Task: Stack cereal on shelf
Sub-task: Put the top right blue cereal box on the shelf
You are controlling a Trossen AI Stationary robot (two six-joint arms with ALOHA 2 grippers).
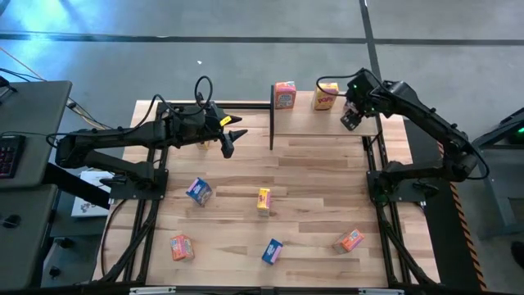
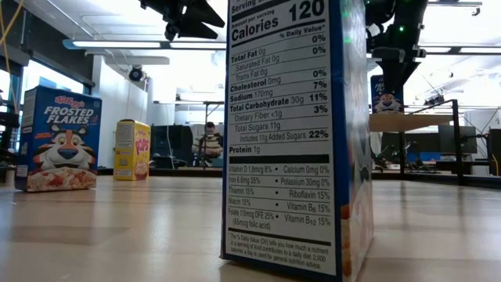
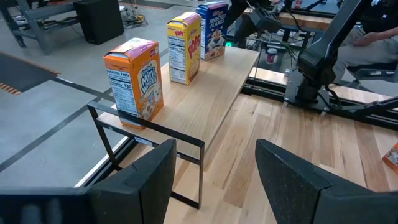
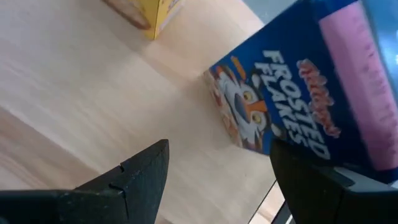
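Just ahead of the right gripper, a blue Frosted Flakes box stood on the shelf, close to the spread fingertips but not between them. Its fingers were apart and held nothing. Beyond that blue box from this gripper, a yellow box stood upright on the same board, and farther along was an orange-pink box near the shelf's other end. In the left wrist view these three stood in a row, orange-pink nearest, yellow next, blue last.

Off the shelf's orange-pink end hovered the left gripper, above the tabletop and pointing toward the shelf; its fingers were parted with nothing between them.

Well away from both grippers, toward the near side of the table, five more boxes were scattered on the planks: a blue one, a yellow one, an orange-pink one, another blue one and another orange-pink one, each apart from the others. The low view was filled by one box's nutrition panel, with a blue Frosted Flakes box and a yellow box standing behind it on the wood.
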